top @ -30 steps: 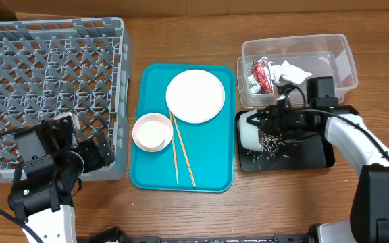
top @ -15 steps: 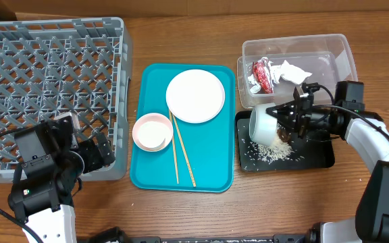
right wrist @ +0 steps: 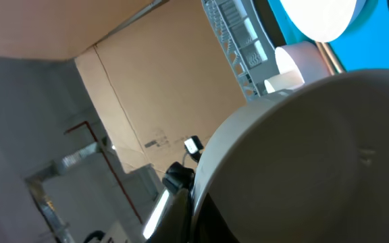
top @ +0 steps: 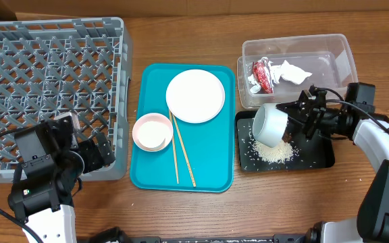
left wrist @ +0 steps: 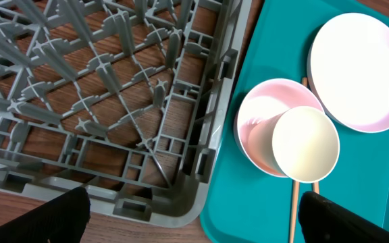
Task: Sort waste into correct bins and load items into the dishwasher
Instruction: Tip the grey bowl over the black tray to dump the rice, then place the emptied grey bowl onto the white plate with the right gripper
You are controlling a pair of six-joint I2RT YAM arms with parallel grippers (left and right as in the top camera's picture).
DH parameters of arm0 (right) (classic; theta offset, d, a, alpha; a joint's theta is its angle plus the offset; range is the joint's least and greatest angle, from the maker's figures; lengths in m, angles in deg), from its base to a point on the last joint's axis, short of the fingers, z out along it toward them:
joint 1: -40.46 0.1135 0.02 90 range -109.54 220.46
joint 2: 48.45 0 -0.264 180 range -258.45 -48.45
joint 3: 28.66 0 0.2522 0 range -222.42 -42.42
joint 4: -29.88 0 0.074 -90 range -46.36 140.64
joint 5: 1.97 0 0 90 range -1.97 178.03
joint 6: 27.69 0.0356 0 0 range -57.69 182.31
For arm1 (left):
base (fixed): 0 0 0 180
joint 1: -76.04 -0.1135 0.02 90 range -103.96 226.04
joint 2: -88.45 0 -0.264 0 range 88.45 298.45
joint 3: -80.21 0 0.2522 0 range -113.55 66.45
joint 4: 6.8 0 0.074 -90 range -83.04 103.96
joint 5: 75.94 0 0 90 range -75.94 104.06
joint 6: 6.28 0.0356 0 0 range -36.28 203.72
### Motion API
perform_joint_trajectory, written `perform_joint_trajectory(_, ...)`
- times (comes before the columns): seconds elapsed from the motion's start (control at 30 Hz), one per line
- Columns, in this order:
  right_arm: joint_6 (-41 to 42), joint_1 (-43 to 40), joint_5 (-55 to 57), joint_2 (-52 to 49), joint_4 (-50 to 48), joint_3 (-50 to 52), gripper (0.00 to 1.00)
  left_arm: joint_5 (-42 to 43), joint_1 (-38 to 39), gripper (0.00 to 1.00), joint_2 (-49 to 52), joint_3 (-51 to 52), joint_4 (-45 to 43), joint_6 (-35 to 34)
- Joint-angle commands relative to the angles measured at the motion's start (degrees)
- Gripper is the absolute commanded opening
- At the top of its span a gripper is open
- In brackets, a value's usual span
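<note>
rack: big square grey plastic dish rack (top: 46, 67), lattice floor, low walls, far left
tub: clear rectangular plastic tub (top: 333, 64), rounded corners, back right
wrapper: shiny red snack wrapper (top: 262, 74), scrunched up at the tub's left end
napkin: crumpled white paper napkin (top: 290, 71), in the tub right against the wrapper
tray: shallow black rectangular tray (top: 316, 154), just in front of the tub
rice: loose white rice grains (top: 274, 152), little heap on the black tray's left half
bowl: white bowl (top: 269, 125), tipped on its side above the rice, pinched in the right gripper (top: 293, 123)
plate: round white plate (top: 195, 96), flat at the back of the teal tray (top: 211, 165)
other bowl: pink bowl (left wrist: 255, 121), upright, front left of the plate
cup: small white cup (left wrist: 305, 144), standing in the pink bowl
chopsticks: thin wooden chopsticks (top: 175, 158), narrow V just right of the pink bowl
</note>
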Motion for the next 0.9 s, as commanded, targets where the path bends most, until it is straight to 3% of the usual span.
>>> perform_joint_trajectory(0.0, 4.7, -0.3, -2.1, 0.7, -1.6, 0.3, 0.04, 1.1, -0.3, 1.00, -0.2, -1.3, -0.1, 0.7)
perform_joint_trajectory(0.2, -3.5, 0.5, -0.7, 0.7, -5.0, 0.3, 0.04, 1.1, -0.3, 1.00, -0.2, -1.3, -0.1, 0.7)
perform_joint_trajectory(0.43, -11.1, 5.5, 10.8, 1.0, -4.6, 0.0, 0.04, 1.1, -0.3, 1.00, -0.2, -1.3, -0.1, 0.7)
perform_joint_trajectory(0.87, -25.4, 26.6, 53.2, 4.7, 10.5, -16.6, 0.04, 1.1, -0.3, 1.00, -0.2, -1.3, 0.0, 0.7)
